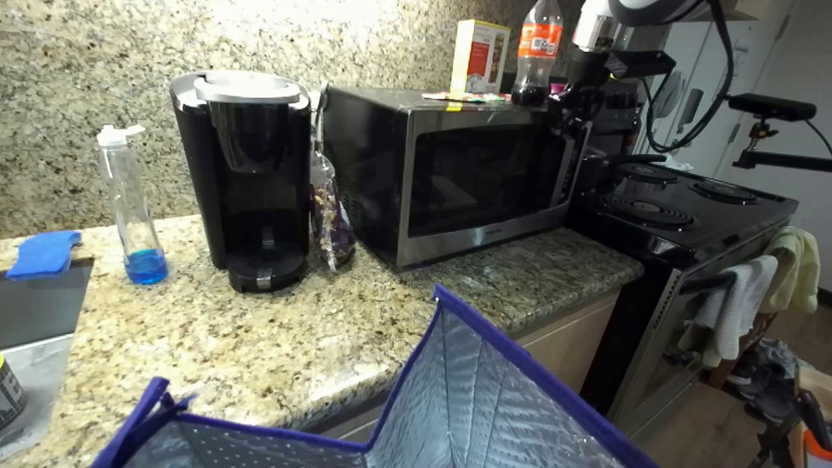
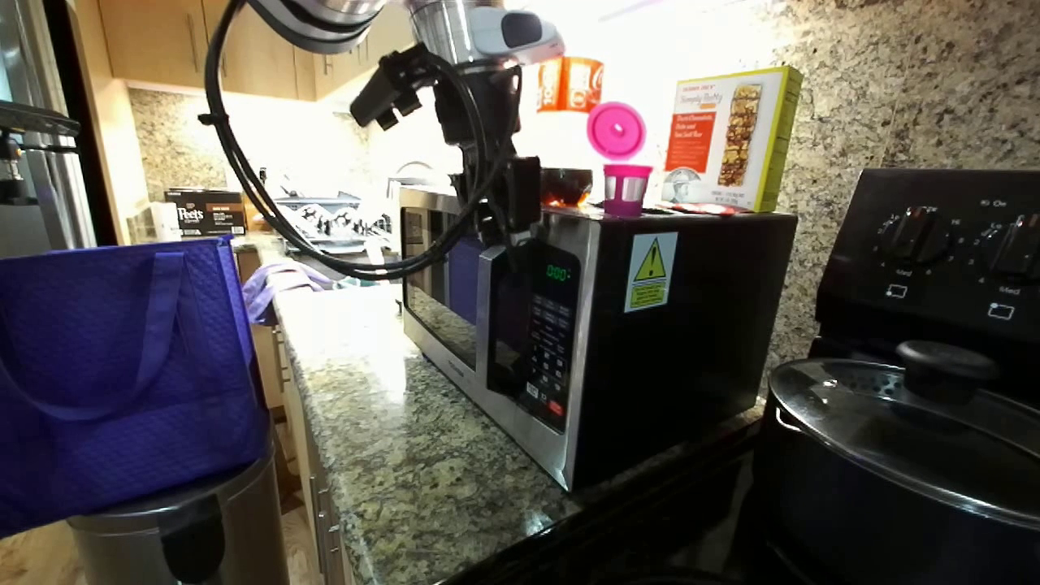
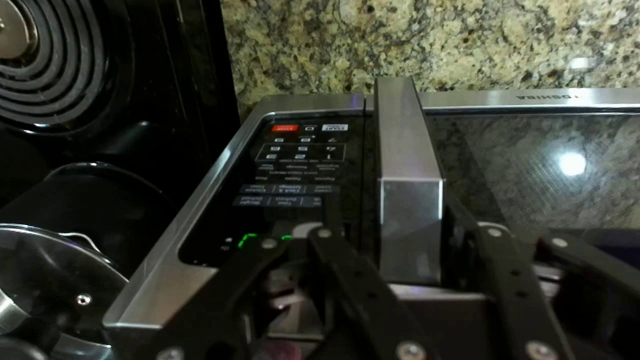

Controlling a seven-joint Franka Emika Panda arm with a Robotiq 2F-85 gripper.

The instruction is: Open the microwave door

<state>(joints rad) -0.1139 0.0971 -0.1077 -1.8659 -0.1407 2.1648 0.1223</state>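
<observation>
First, the left edge of the tabletop (image 1: 279, 338): a blue cloth (image 1: 45, 253) lies across the rim of the sink (image 1: 45, 309). Right of it, a clear bottle (image 1: 134, 214), upright, blue liquid at the base. Next, a black coffee maker (image 1: 240, 149), grey lid; then a clear-and-purple packet (image 1: 333, 221), contents too small for me to tell, between it and the microwave (image 1: 380, 169). Before the front edge, a silver-lined purple bag (image 1: 487, 383).

The microwave sits at the right end of the tabletop, toward the back edge. On top of it: a yellow-edged box (image 1: 478, 58) and, to its right, an upright bottle with an orange-red label (image 1: 538, 45). Microwave door (image 1: 481, 179): closed, flush with the control panel (image 3: 300, 165).

At the door's right end I have my hand (image 3: 395, 215) pointing down, its two halves apart, the upright steel handle (image 3: 407, 145) between them near its upper end. Gap visible on the control-panel side; on the glass side I cannot tell touching from just beside. Display (image 2: 557, 273) reads 0:00, green.

Beyond the tabletop's right edge: a black stove (image 1: 734, 227), white towel (image 1: 741, 305) hung on its front.
</observation>
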